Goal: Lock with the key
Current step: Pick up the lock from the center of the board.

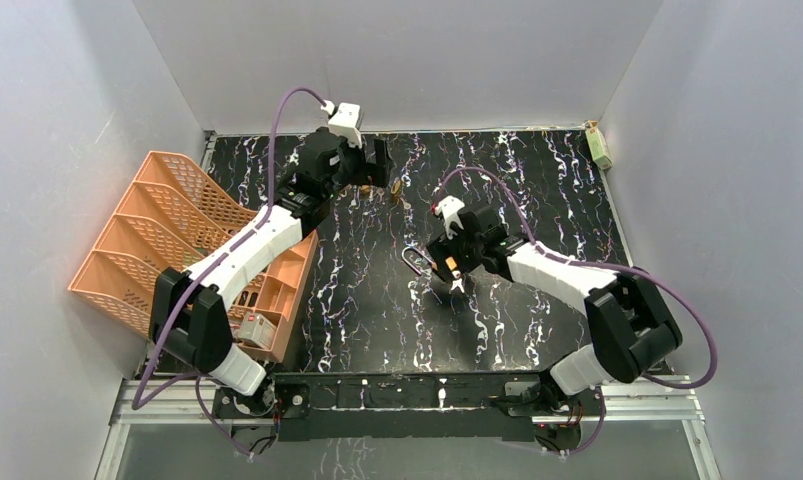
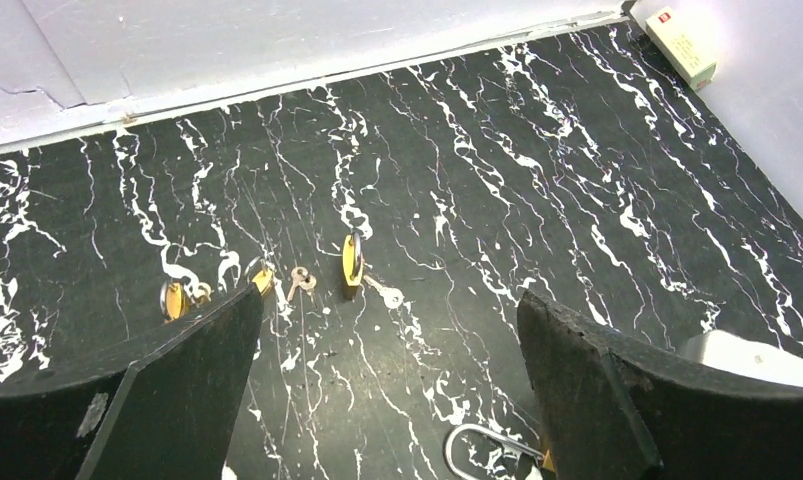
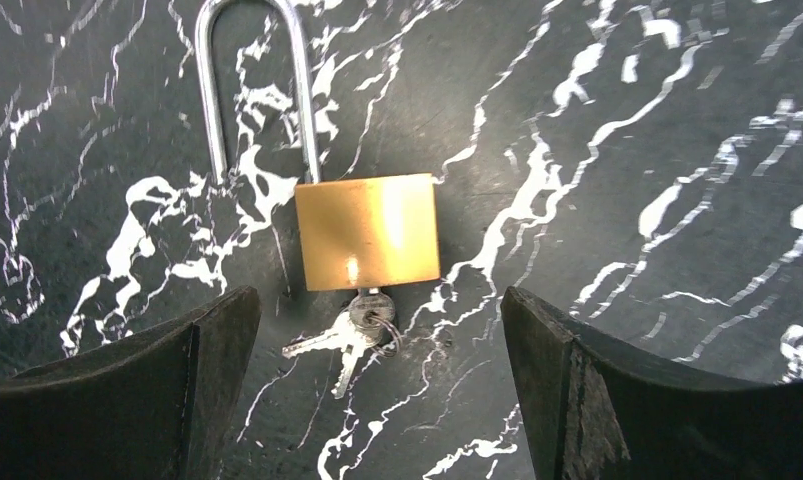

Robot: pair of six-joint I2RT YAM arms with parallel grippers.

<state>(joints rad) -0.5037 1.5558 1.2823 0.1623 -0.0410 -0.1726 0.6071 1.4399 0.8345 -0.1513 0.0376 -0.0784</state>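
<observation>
Right gripper spread wide, empty. Brass padlock flat on marble tabletop, just ahead between its fingertips; shackle open, pointing away; keys at near end. Left gripper spread, empty; small padlock ahead.

Light: we see bright, even light all over, and the walls look pale grey | Shadows: soft and small on the bench | Glare: a shiny white spot on the brass padlock | Sharpness: we see the padlock clearly; the near black jaws look a bit fuzzy
</observation>
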